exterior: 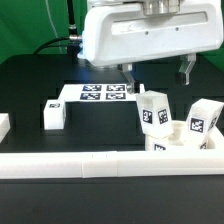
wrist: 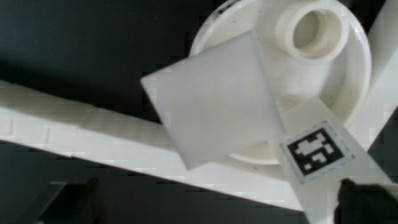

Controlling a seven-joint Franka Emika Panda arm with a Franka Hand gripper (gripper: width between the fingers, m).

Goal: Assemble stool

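You saw white legs (exterior: pixel 154 108) with black-and-white square tags (wrist: pixel 315 152), a white seat (wrist: pixel 302 35), a black table (exterior: pixel 30 85) and a green backdrop (exterior: pixel 28 22).

We see the white disc seat (exterior: pixel 186 152) at the exterior view's right, one blocky tagged leg (exterior: pixel 153 110) upright at it, a second leg (exterior: pixel 203 118) tilted alongside, a third leg (exterior: pixel 55 114) lying well apart at the left.

A robotics lab: a black table (exterior: pixel 30 80) with a white rail (exterior: pixel 80 163) along its near edge, the marker board (exterior: pixel 100 95) lying flat, green backdrop (exterior: pixel 25 22) behind
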